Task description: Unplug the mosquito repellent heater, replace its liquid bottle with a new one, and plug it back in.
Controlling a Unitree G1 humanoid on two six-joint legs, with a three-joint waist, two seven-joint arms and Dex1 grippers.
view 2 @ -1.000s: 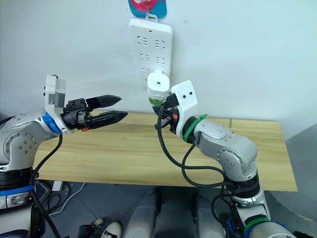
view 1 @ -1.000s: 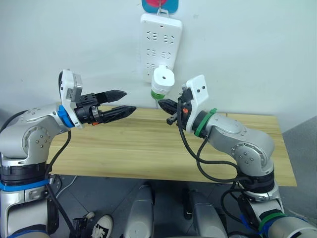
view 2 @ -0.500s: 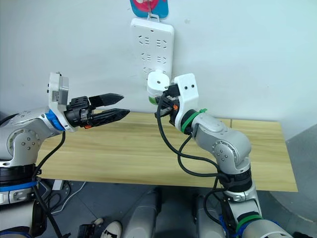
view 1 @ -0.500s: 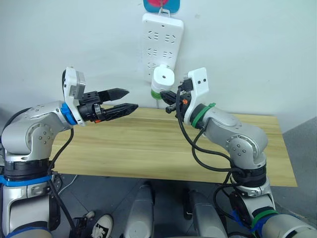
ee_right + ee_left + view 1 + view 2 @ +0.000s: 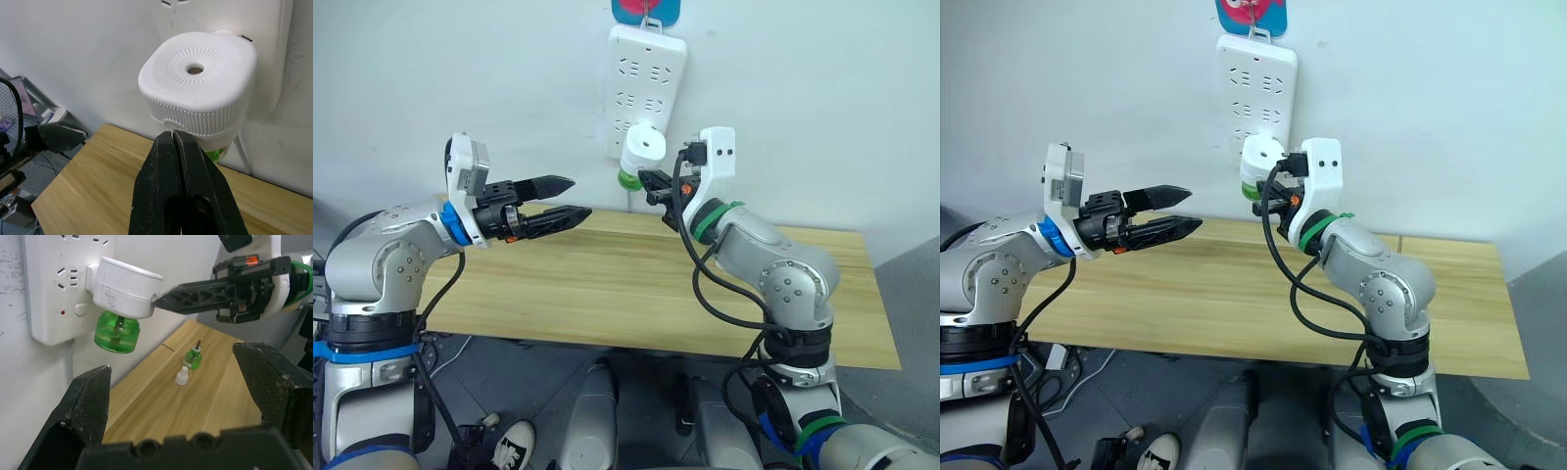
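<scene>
Sitting plugged into the strip (image 5: 646,88) on the wall, the heater (image 5: 642,155) is a smooth white rounded cap with a round hole on top and a see-through green bottle (image 5: 116,330) under it. The right gripper (image 5: 157,300) has its black fingers pressed together, tip touching the heater's ribbed side. The left gripper (image 5: 570,198) waits open nearby. A spare bottle (image 5: 192,357) and small white cap (image 5: 181,376) stand on the wooden table (image 5: 607,284).

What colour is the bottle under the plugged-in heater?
Translucent green bottle, under the white heater; clearest in the left wrist view.
</scene>
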